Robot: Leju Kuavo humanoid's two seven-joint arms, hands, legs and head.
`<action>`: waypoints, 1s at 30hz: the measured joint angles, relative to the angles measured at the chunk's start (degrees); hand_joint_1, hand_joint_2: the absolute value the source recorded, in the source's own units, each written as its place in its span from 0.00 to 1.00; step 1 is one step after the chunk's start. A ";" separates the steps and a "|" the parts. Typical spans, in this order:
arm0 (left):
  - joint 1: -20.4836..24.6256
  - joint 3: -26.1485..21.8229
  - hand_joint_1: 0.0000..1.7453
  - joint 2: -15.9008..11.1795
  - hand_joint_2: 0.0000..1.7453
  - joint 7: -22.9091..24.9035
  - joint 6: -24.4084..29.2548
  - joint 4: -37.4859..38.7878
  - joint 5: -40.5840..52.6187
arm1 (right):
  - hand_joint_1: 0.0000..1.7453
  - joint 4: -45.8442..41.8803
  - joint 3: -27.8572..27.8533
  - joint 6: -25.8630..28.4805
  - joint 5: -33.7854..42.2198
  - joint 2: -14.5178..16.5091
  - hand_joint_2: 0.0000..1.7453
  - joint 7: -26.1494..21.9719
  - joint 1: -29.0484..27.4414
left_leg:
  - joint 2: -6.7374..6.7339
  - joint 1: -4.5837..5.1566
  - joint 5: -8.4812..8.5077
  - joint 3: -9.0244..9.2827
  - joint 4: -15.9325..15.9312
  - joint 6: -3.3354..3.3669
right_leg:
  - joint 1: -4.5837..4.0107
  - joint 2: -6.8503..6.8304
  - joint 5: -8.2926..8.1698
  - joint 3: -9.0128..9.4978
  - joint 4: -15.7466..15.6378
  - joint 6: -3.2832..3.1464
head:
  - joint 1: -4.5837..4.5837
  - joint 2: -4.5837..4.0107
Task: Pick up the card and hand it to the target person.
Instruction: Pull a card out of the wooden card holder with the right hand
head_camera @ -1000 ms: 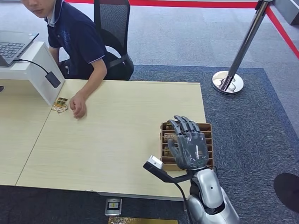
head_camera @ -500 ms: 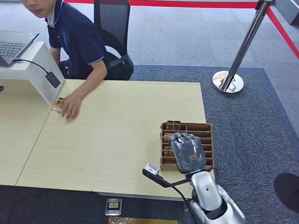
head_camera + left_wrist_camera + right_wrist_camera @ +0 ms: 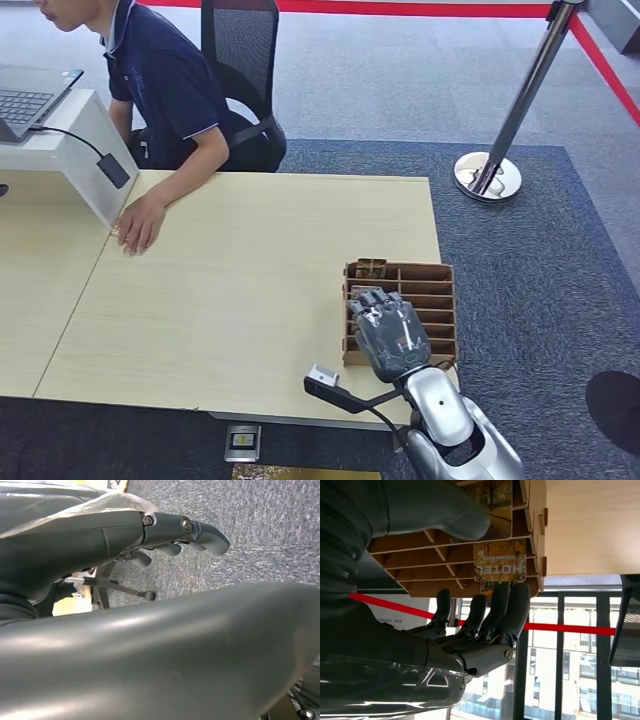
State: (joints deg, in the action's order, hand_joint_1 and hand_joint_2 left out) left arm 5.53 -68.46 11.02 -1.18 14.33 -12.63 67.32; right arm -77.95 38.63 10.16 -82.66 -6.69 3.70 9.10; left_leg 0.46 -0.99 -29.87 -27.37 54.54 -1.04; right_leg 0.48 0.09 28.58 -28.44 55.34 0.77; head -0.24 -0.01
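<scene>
R hand (image 3: 391, 335) over card rack (image 3: 445, 290) at table's (image 3: 249, 290) 4 o'clock, fingers (image 3: 508, 611) curled beside hotel card (image 3: 500, 561), nothing pinched. L hand (image 3: 113, 537): over carpet, empty.

right hand (image 3: 391, 333) covering the card rack's (image 3: 441, 300) near slots, person's (image 3: 162, 85) head cut off

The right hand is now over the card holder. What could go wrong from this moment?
1. The right hand reaches into the slotted card holder, where cards stand close together; the fingers may catch two cards or none.
2. The holder sits near the table edge; a push from the hand might shift it.
3. The person's hand is far across the table, so the handover needs a long reach.
</scene>
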 joint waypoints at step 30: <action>-0.20 -0.13 0.00 0.00 0.00 0.02 0.23 0.00 -0.48 | 0.49 5.27 -0.96 1.12 0.24 2.55 1.00 0.27 1.84 | 0.00 0.00 0.00 0.00 0.00 0.00 | 0.00 0.00 0.00 0.00 0.00 0.00 | -0.01 0.01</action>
State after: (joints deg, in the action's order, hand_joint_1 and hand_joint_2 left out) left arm 5.33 -68.59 11.02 -1.16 14.56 -12.63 66.84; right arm -72.68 37.67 11.28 -82.42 -4.14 3.97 10.93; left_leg 0.46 -0.99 -29.87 -27.37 54.53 -1.04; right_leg 0.48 0.09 28.58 -28.44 55.34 0.77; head -0.25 0.00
